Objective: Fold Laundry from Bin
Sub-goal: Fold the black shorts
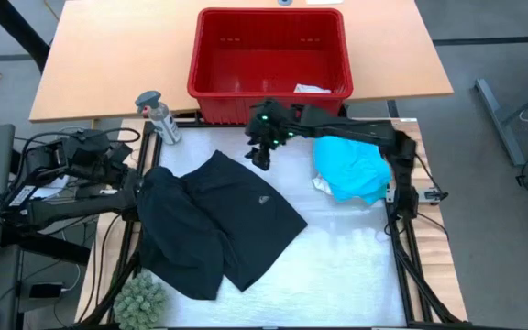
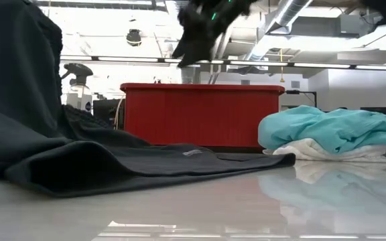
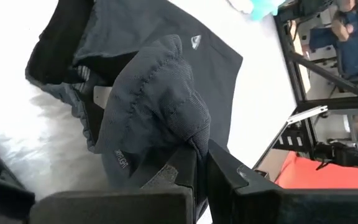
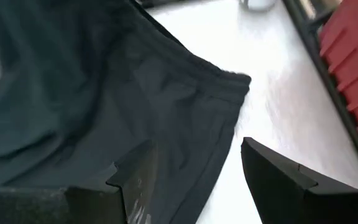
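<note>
Black shorts lie spread on the white table, their left part drawn up toward my left gripper, which is shut on a bunch of the cloth. My right gripper hangs open above the shorts' far corner, touching nothing; in the right wrist view its fingers stand wide apart over the black fabric. The red bin stands past the table's far edge with a small pale piece inside. A turquoise shirt lies heaped on a white piece at the right. My left gripper pinches a gathered bunch of the shorts' fabric between its two shut fingers, slanting down from the table's left side. The bunch is raised off the table and drapes slack. The rest of the shorts lies flat on the table.
A spray bottle stands at the table's far left corner. A green spiky ball sits at the near left. Cables run along the left edge and the black frame rails on the right. Bare white surface lies at near right.
</note>
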Controlling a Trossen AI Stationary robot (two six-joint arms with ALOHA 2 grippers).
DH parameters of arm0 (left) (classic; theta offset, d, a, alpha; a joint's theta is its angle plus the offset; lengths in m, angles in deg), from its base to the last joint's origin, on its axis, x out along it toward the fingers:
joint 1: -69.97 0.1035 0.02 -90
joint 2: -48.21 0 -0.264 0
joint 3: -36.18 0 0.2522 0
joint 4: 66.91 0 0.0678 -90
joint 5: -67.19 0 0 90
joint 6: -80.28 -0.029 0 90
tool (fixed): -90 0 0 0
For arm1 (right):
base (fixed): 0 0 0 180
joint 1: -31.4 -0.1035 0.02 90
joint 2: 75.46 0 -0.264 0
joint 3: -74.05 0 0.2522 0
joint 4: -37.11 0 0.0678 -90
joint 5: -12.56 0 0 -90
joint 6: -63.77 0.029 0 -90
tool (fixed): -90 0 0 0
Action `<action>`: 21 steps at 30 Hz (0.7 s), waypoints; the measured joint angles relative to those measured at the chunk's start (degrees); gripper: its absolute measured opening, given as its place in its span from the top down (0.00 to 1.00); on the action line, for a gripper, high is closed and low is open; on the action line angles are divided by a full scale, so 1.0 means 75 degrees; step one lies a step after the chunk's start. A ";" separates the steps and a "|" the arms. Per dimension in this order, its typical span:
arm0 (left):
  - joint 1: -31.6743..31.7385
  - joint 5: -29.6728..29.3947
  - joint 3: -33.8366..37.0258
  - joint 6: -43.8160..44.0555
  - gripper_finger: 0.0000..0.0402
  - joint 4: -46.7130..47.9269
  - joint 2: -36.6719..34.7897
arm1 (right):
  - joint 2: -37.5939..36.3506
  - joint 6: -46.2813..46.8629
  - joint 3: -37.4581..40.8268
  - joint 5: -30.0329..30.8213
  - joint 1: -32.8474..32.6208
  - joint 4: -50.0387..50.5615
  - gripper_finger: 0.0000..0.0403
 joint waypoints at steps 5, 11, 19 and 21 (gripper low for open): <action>0.0000 0.0002 0.0000 -0.0003 1.00 0.0175 0.0000 | 0.1206 0.0351 0.0003 -0.0516 0.0418 -0.1477 0.37; 0.0000 -0.0001 0.0000 0.0003 1.00 0.0470 0.0000 | 0.2343 0.1188 -0.0501 -0.0543 0.0750 -0.2990 0.37; 0.0000 -0.0004 0.0003 0.0064 1.00 0.0582 0.0000 | 0.3963 0.1379 -0.2877 -0.0607 0.0699 -0.2283 0.37; 0.0000 -0.0004 0.0003 0.0064 1.00 0.0585 0.0000 | 0.4390 0.1641 -0.3495 -0.0741 0.0690 -0.1758 0.37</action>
